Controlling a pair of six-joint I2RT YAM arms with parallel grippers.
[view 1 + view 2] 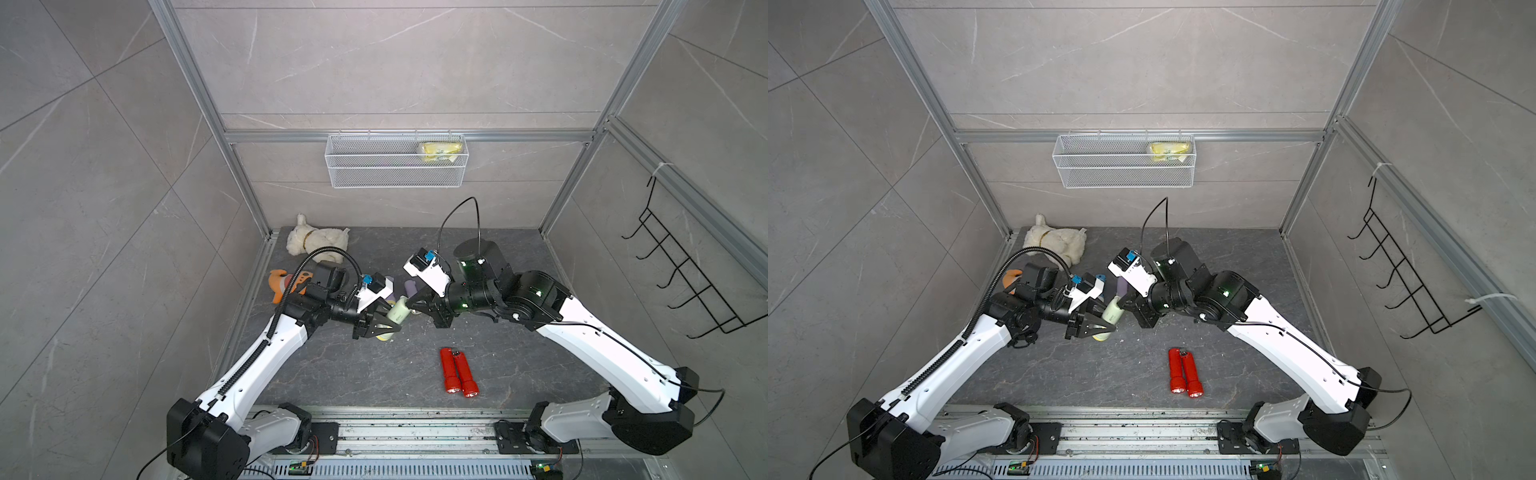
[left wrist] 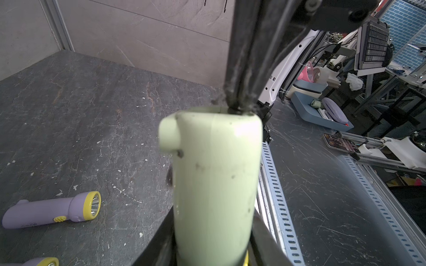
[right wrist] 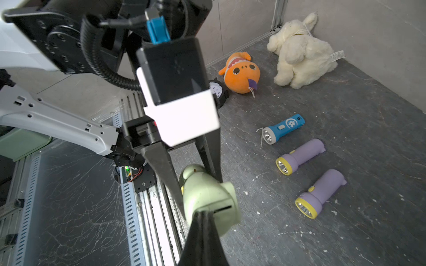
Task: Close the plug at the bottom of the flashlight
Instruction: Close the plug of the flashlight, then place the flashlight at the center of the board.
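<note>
Over the middle of the dark stone bench (image 1: 374,374), the left end effector (image 1: 386,328) pinches a pale green flashlight (image 1: 399,311) near its head, holding it tilted with the bottom end toward the far right corner. The right end effector (image 3: 202,217), fingers pressed together, touches that bottom end beside a dark slot (image 3: 222,209).

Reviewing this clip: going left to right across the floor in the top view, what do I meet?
Orange plush toy → green flashlight → pair of red flashlights. The white plush animal overlaps the orange toy sideways, so it is left out.
</note>
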